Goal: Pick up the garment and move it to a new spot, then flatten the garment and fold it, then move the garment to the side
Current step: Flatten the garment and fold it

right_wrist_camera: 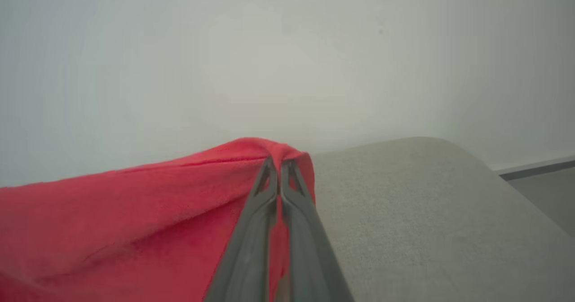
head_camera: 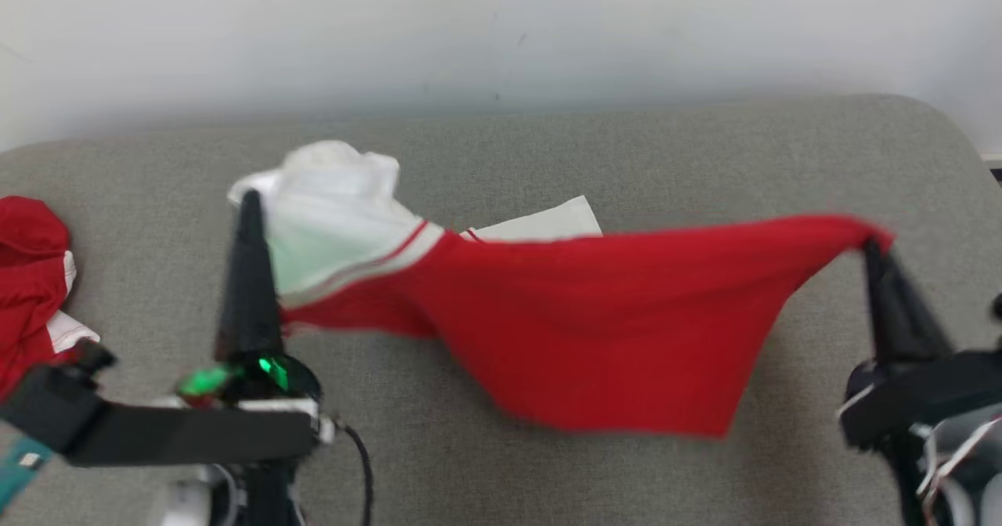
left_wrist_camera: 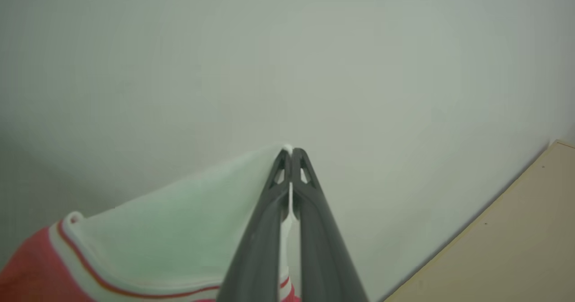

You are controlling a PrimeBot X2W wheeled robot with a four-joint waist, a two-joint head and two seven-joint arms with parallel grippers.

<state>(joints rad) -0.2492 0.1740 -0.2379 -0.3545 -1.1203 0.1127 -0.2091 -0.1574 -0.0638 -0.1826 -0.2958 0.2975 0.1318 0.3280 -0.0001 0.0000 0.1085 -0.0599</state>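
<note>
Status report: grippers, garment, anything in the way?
Left gripper shut on garment's white end, right gripper on red end. Garment stretched between them over grey surface. Red cloth far left, apart.

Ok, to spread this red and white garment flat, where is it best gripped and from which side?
At its two far ends, from the robot's near side, fingers pointing away. The left gripper is shut on the white end, the right gripper on the red corner. Held so, the garment hangs stretched between them over the grey cushion, sagging only mid-span.

Grey cushion (head_camera: 626, 142) w/ red cloth (head_camera: 27, 275) (L edge).
</note>
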